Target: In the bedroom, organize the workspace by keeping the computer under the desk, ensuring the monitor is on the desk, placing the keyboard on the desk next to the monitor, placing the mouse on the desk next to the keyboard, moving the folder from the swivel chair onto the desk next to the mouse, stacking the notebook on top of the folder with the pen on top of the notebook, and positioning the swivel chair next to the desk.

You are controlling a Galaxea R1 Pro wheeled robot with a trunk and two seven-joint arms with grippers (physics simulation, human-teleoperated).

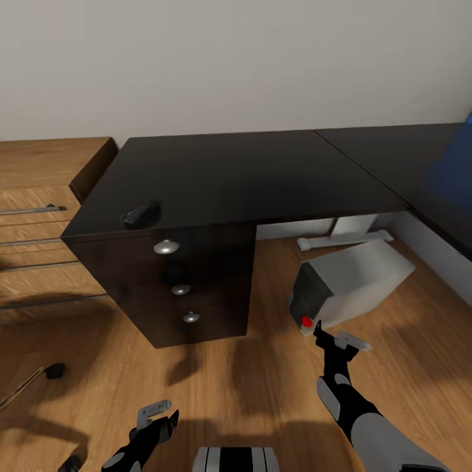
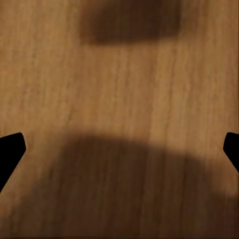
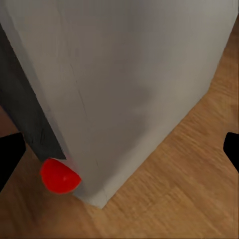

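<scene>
Computer [image 1: 354, 282] near desk [image 1: 249, 177] edge

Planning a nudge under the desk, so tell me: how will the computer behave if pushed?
The computer looks boxy and rigid, standing upright on the wooden floor, so it would probably slide, not roll. Its bulk suggests weight; the open right end effector pushing off-centre might pivot it.
</scene>
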